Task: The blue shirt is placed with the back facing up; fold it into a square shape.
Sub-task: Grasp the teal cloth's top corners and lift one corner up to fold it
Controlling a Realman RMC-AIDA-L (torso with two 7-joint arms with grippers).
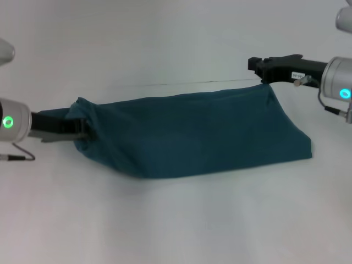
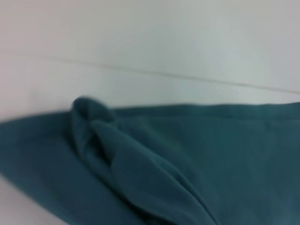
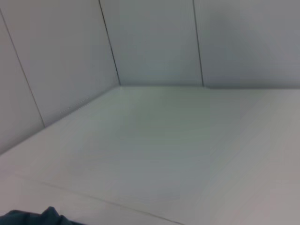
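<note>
Evidently a fold is under way: the one blue shirt lies mid-table, held by two grippers. The left gripper is clamped on the bunched left corner; the right gripper pinches the far right corner, so the cloth carries over evenly.

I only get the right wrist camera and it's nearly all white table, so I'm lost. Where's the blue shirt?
Observer: In the head view, the blue shirt stretches across the middle of the table, between both arms.
Operator: Is my right gripper holding it?
Observer: Yes, the right gripper pinches the shirt's far right corner, raised above the table.
Operator: And the other one?
Observer: The left gripper grips the shirt's left end, where the cloth is bunched.
</note>
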